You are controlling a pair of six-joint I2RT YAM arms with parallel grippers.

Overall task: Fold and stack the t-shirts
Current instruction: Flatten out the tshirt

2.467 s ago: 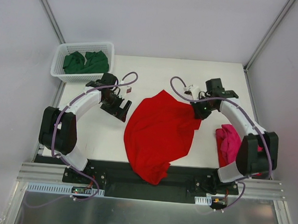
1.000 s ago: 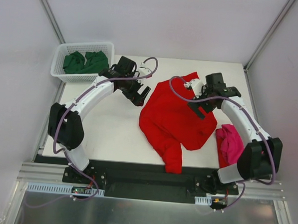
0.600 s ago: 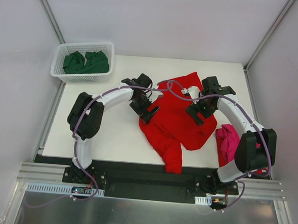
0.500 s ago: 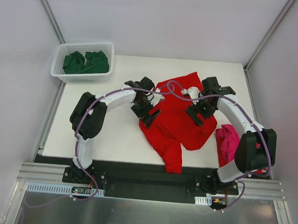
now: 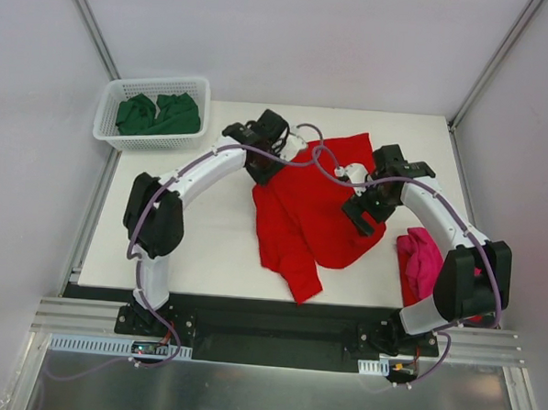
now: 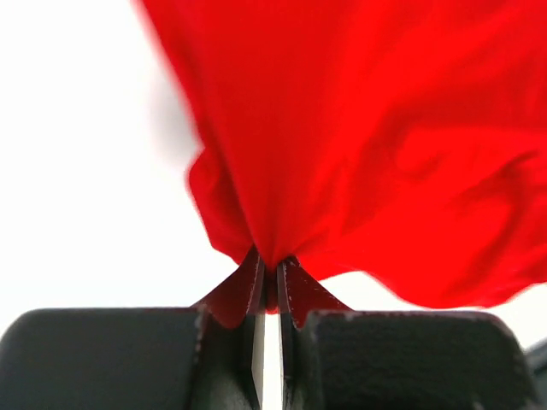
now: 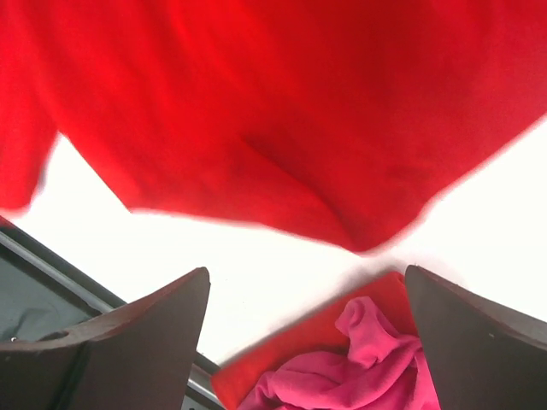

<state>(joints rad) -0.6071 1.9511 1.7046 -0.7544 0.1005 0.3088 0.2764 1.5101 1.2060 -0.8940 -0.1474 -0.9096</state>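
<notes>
White table (image 5: pixel 199 229) bears the red t-shirt (image 5: pixel 301 211); left claw (image 6: pixel 269 272) pinches its edge, right claw (image 7: pixel 306 278) gapes empty.

Open table (image 5: pixel 207 247) left of the red t-shirt (image 5: pixel 301 206); basket (image 5: pixel 148 144) (back-left corner) blocks; pink t-shirt (image 5: pixel 423 259) crowds right edge.

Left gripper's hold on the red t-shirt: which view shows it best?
Left wrist view: the left gripper is shut on a pinch of the red t-shirt. The top view shows it at the shirt's left edge, jaws hidden. The right wrist view misses the grip.
</notes>
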